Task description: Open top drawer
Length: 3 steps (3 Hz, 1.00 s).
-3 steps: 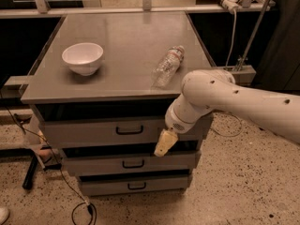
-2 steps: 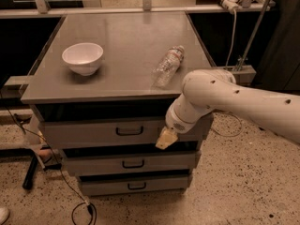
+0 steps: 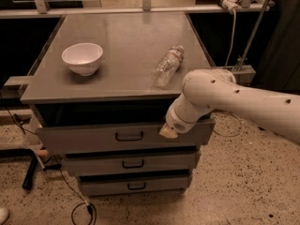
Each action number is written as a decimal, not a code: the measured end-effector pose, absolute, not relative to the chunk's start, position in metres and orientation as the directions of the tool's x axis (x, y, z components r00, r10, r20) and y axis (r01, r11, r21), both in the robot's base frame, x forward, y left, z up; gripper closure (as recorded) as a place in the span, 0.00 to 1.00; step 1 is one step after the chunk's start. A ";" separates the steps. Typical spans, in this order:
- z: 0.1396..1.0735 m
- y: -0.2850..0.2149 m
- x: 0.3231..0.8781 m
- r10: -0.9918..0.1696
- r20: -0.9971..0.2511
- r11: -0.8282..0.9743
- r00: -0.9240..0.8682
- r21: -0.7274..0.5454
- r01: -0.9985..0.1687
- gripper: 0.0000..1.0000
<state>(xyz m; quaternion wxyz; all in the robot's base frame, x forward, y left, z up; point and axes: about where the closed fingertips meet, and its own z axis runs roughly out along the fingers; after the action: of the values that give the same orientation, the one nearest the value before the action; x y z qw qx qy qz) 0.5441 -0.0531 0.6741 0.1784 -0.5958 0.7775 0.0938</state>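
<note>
The top drawer point(image 3: 84, 138) is the widest grey metal front under the cabinet top, with a small black loop handle point(image 3: 129, 136) at its centre. It stands pulled out a little, with a dark gap above its front. My gripper point(image 3: 168, 132) is at the upper edge of the drawer front, to the right of the handle, at the end of my white arm point(image 3: 234, 100), which comes in from the right. The inside of the drawer is hidden in shadow.
A white bowl point(image 3: 82, 57) and a clear plastic bottle point(image 3: 168, 65) lying on its side rest on the grey cabinet top point(image 3: 122, 32). Two narrower drawers, the middle one point(image 3: 89, 164) and the bottom one point(image 3: 103, 186), are below. Black cables point(image 3: 79, 210) lie on the speckled floor at the left.
The top drawer front has come forward toward the camera and looks wider. My gripper has stayed at about the same height and is now at the drawer front's upper edge.
</note>
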 end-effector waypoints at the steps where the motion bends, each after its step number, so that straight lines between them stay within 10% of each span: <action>1: 0.674 -0.053 0.544 -0.893 -0.389 0.273 -0.226 -0.067 -0.960 1.00; 3: 0.683 -0.054 0.544 -0.893 -0.389 0.273 -0.227 -0.067 -0.960 1.00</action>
<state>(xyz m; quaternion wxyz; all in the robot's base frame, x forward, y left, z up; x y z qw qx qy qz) 0.5441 -0.0536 0.6834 0.1784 -0.5957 0.7775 0.0938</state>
